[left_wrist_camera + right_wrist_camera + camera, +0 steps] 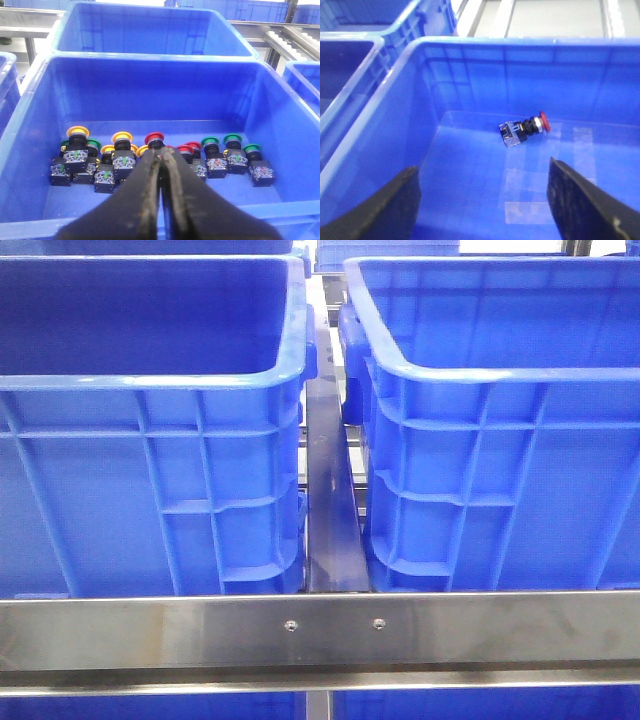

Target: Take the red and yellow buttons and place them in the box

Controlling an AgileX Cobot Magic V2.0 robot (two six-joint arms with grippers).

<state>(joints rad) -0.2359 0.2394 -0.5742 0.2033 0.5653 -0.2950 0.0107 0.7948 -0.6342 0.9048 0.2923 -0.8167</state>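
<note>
My left hand was pressed shut, its two dark fingers meeting along a thin seam with nothing between them. It hung above the near wall of the left bin, pointing at the row of buttons on that bin's floor. Measured from the red button just past my fingertips: two more red buttons lay just beside it toward the green ones, the yellow buttons sat beside it on the other side, with one more yellow cap further along near the bin's side wall, and the green buttons stood in a group beyond those two red ones. Each button sat on a black block with a pale contact face. None touched my left hand.

My right hand was spread wide, one finger at each edge of its wrist view, holding nothing. It hovered over the right bin, where a single red button lay on its side on the floor, close to the far wall and well apart from my fingers.

From the front, the two blue bins stood side by side behind a steel rail, a dark bar between them; neither hand showed there.
</note>
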